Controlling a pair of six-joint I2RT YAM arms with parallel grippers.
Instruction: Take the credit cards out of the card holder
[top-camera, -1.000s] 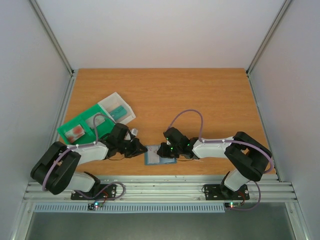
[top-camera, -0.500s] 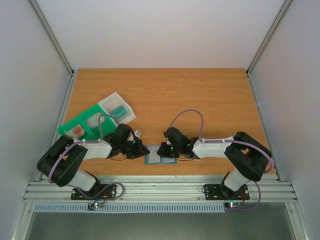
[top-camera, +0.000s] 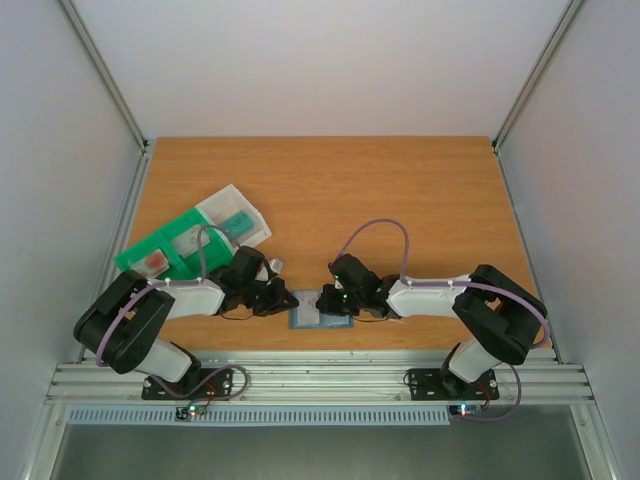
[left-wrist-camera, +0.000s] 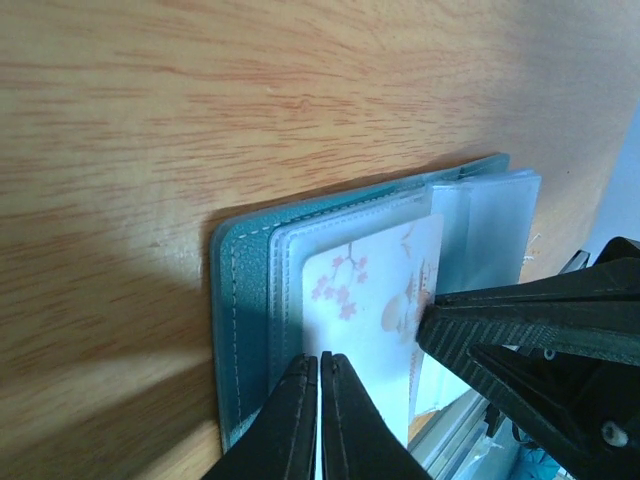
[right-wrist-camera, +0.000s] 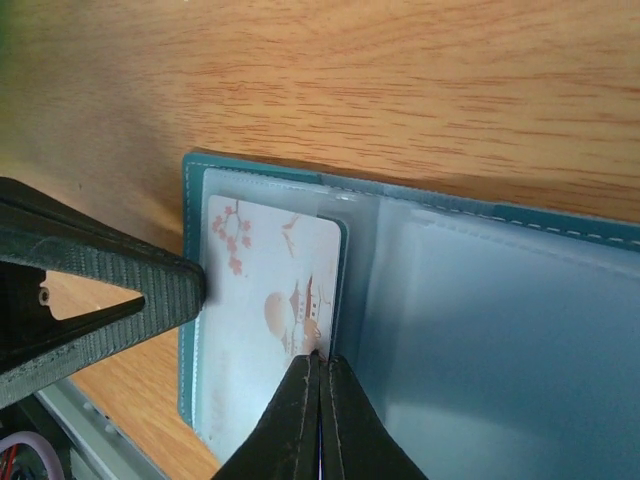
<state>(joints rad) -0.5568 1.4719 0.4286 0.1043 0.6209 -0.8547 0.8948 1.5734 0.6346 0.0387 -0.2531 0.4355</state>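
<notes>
The left arm (top-camera: 150, 310) has moved only slightly toward the middle since a second ago, and the right claw (top-camera: 325, 300) has squeezed shut in that time. The big brown table (top-camera: 400, 190) holds a green tray (top-camera: 150, 250) with a clear box (top-camera: 235, 222) far off on the left side. The card holder (top-camera: 308, 318) lies open and flat near the front edge of the table, right between the two claws. One white card (left-wrist-camera: 370, 310) with pink flowers and a little tower on it sits in the clear pocket of the holder's left leaf. The left claw (left-wrist-camera: 320, 358) is clenched tight, and its tips press on the outer edge of that leaf. The right claw's tips touch the card's edge near the middle fold. I cannot tell if they pinch the card.
</notes>
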